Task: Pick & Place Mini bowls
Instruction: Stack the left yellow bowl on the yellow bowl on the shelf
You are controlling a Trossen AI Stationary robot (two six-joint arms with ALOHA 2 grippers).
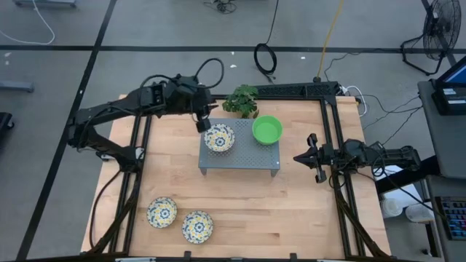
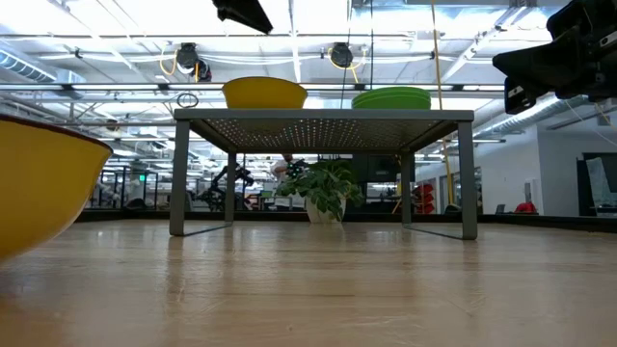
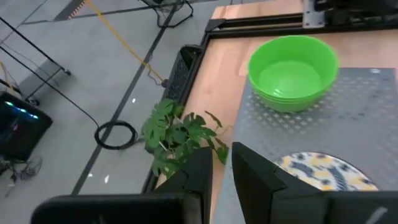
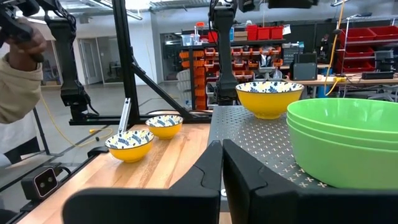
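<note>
Overhead, bright lights above wooden table (image 1: 240,211).

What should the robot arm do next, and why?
Probably the left gripper should swing down to one of the two patterned bowls on the table. It hangs empty, fingers slightly apart, beside the patterned bowl already on the grey rack, next to the green bowl stack. The right gripper waits shut.
</note>
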